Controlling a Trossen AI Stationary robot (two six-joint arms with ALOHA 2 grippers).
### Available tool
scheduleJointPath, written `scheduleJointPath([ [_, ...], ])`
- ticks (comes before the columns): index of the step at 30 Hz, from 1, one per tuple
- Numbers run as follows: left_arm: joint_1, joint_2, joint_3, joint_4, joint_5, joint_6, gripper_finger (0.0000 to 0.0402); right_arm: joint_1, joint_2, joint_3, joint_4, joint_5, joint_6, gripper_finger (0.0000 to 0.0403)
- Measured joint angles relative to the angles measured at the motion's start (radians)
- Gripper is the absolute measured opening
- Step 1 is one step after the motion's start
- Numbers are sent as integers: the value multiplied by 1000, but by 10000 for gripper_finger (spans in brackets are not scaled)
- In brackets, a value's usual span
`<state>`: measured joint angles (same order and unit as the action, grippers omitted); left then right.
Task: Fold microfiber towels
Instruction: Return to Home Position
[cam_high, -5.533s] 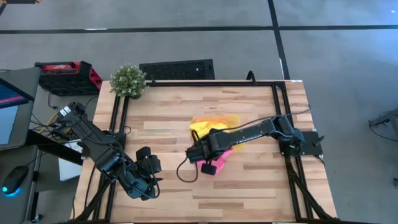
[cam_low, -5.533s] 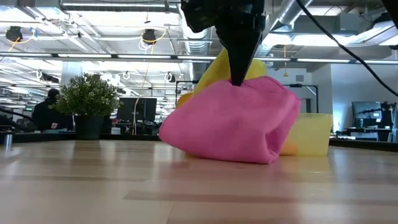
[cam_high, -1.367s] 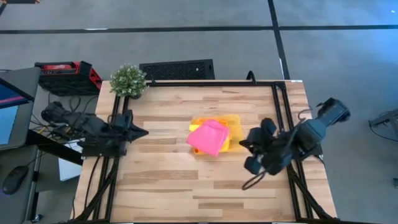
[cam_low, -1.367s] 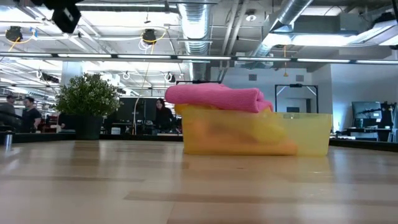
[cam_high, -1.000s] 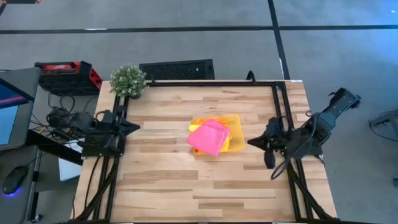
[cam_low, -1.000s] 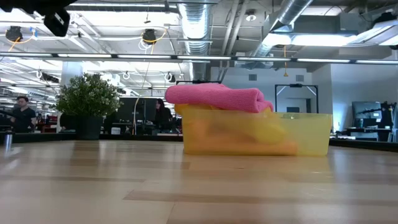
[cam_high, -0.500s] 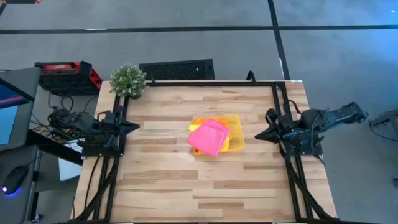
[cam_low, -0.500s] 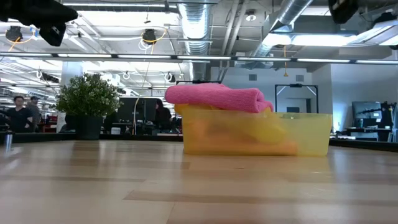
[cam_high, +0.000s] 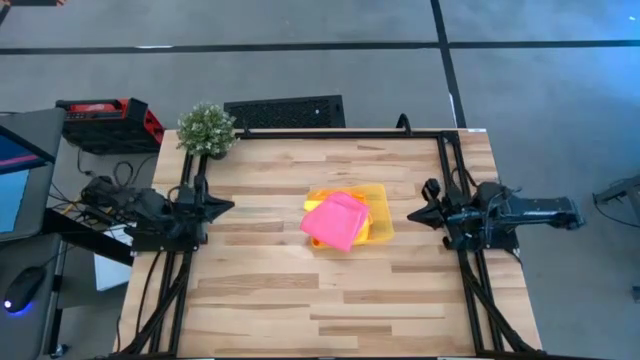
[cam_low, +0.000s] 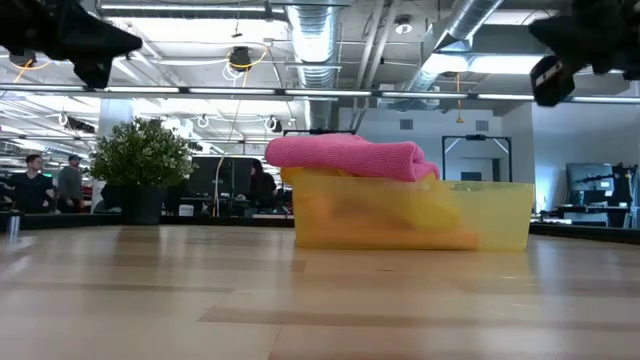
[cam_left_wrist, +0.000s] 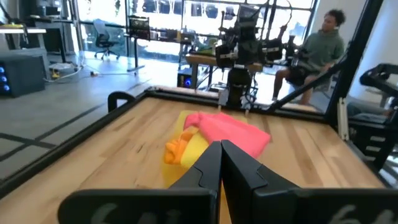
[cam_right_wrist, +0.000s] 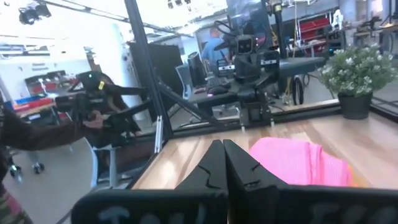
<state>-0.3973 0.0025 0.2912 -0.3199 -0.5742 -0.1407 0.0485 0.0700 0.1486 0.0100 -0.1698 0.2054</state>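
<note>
A folded hot pink towel (cam_high: 335, 220) lies on top of a translucent yellow tray (cam_high: 378, 200) at the table's middle, spreading over its left rim. In the low view the pink towel (cam_low: 345, 155) caps the tray (cam_low: 500, 215), with orange and yellow towels inside it. An orange towel (cam_left_wrist: 175, 149) bulges over the tray's rim. My left gripper (cam_high: 228, 208) is shut at the table's left edge, pointing level toward the tray. My right gripper (cam_high: 412, 217) is shut at the right edge and also points at the tray. Both are well clear of the towels.
A potted plant (cam_high: 207, 128) stands at the table's far left corner. Black frame rails (cam_high: 452, 180) run along the left and right sides. Bare wood (cam_high: 330, 300) lies all around the tray. People sit and stand in the room beyond the table.
My right arm has folded back toward the table's right edge and risen, turning its shut gripper from hanging downward to pointing level at the tray. My left gripper has stayed at about the same height. The pink towel now lies on top of the tray, which has not moved.
</note>
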Motion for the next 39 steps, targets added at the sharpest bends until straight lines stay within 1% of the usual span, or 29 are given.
scheduleJointPath([
  [7,0,0,-124,105,-12,-12,0,-67,-68,-139,85,-78,45,2],
  [11,0,0,-170,111,-47,-24,0,-93,-59,-142,52,-92,55,2],
  [14,0,0,-205,132,-82,-24,0,-105,-59,-142,51,-96,34,2],
  [19,0,0,-211,163,-98,39,0,-102,-58,-142,44,-95,0,2],
  [20,0,-1,-212,166,-118,49,0,-101,-58,-142,44,-94,-1,3],
  [24,0,2,-212,162,-173,23,0,-105,-57,-142,43,-70,-91,23],
  [27,0,2,-212,161,-174,12,0,-105,-57,-142,43,-66,-157,43],
  [30,0,2,-212,160,-171,13,0,-105,-57,-142,43,-65,-178,55],
  [39,0,2,-213,158,-168,13,0,-105,-57,-142,42,-65,-180,58],
])
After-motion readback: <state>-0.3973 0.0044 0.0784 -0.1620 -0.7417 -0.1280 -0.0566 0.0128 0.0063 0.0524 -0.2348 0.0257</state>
